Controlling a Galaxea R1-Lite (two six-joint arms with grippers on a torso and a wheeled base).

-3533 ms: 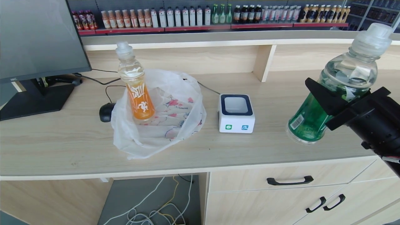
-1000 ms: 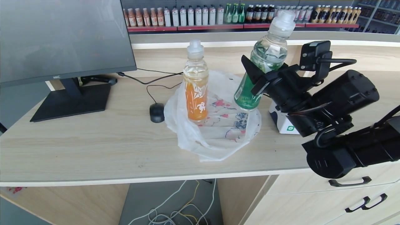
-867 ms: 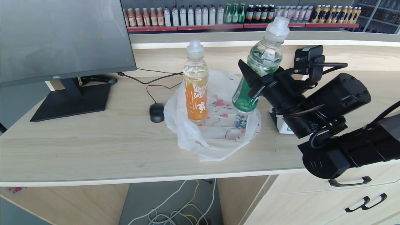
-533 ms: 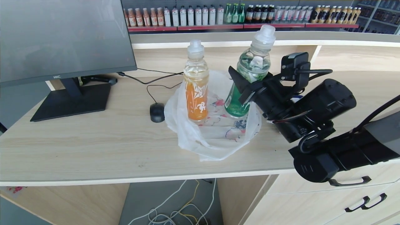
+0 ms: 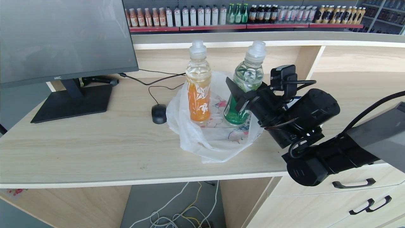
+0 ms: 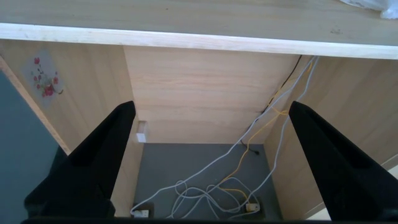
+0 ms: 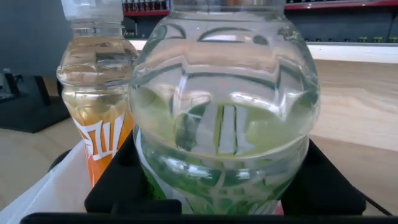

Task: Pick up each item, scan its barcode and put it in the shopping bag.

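- Head view: a pale wooden worktop [image 5: 95, 145] carries a white plastic shopping bag [image 5: 215, 139], lying open about midway along it and nearer the front edge than the back.
- An orange bottle [image 5: 198, 91] stands upright in the bag, on the side toward the worktop's left end.
- Just beside it, toward the right end, a green bottle [image 5: 249, 74] with a clear top and white cap leans slightly, its base down inside the bag's mouth. Whether the base rests on anything cannot be told.
- The right gripper [image 5: 245, 93] clamps the green bottle around its middle, one black finger on each side.
- A black mouse [image 5: 158, 114] lies just beside the bag on its left, and a dark monitor [image 5: 63, 38] stands at the back left corner.
- Drawers [image 5: 352, 183] sit under the right end; loose cables [image 5: 171, 212] lie on the floor below.
- Left wrist view: the left gripper [image 6: 211, 106] is out past the worktop's front edge [image 6: 186, 37], higher than the worktop, its two black fingers spread wide with nothing between them. Beyond lie the cables [image 6: 211, 186].
- Right wrist view: the green bottle [image 7: 224, 124] sits close up between the right gripper's [image 7: 224, 193] dark fingers [image 7: 124, 180], which press against both its sides.
- The orange bottle [image 7: 99, 93] stands just beside it, with the white bag [image 7: 37, 193] below.
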